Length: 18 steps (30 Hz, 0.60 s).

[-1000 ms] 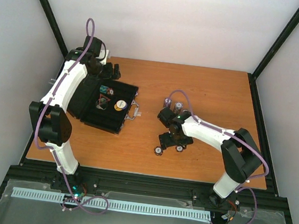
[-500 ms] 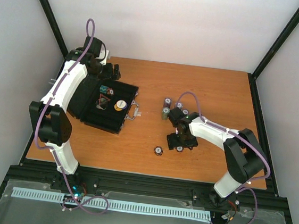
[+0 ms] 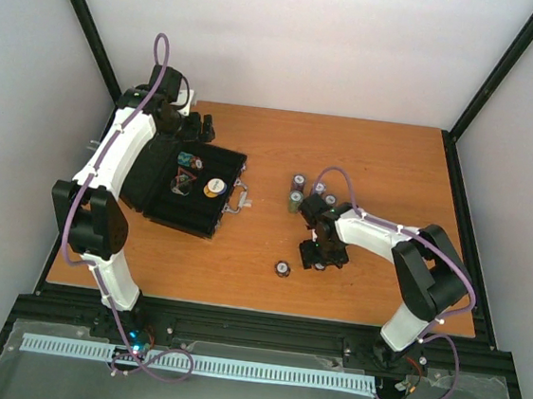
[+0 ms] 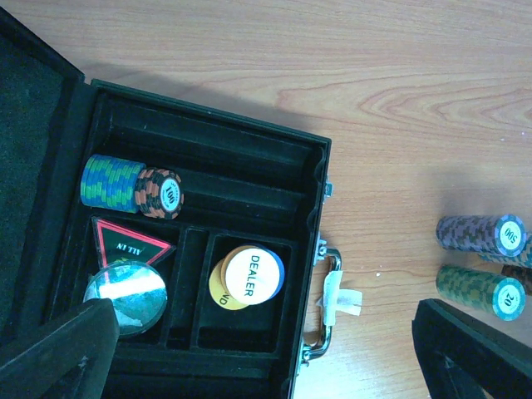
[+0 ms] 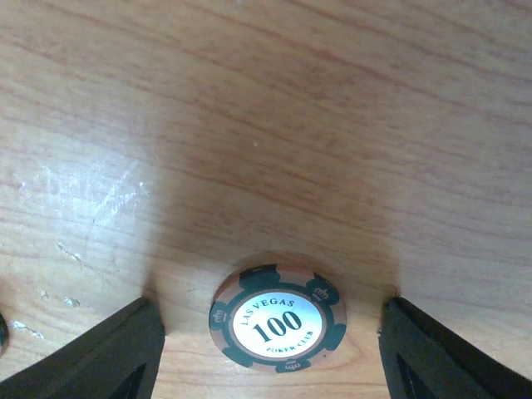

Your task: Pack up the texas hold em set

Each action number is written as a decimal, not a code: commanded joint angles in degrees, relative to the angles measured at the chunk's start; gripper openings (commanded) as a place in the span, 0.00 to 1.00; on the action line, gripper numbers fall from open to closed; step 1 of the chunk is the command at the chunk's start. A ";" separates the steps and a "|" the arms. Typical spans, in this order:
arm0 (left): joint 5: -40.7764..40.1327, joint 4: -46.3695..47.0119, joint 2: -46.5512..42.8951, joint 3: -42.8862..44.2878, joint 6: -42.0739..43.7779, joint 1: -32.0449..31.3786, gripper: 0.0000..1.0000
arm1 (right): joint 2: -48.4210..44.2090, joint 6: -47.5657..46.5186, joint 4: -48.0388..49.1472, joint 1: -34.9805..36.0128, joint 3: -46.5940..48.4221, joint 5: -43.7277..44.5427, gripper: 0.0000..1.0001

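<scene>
Salmon-rimmed and marked 100, a lone poker chip is caught lying flat on the wooden table between the parted fingers of the right gripper, neither pad touched. The left gripper is held wide open above the black case; a chip stack, dealer discs and triangular token are lodged beneath, two loose stacks just outside one finger

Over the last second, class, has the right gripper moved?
Yes. The right gripper slid rightward in the top view, over to the lone chip.
</scene>
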 commanded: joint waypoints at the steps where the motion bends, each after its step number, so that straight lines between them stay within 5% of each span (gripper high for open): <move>1: -0.51 -0.38 0.96 2.49 0.26 0.56 1.00 | 2.33 -0.93 1.98 -0.45 -1.12 -0.15 0.71; 12: -0.75 -0.38 1.97 2.63 -0.10 0.57 1.00 | 0.74 -0.96 1.86 -1.04 -3.96 -0.55 0.66; 18: -0.67 -0.41 2.18 2.79 -0.10 0.57 1.00 | 0.01 -0.52 1.40 -1.07 -4.17 -0.95 0.54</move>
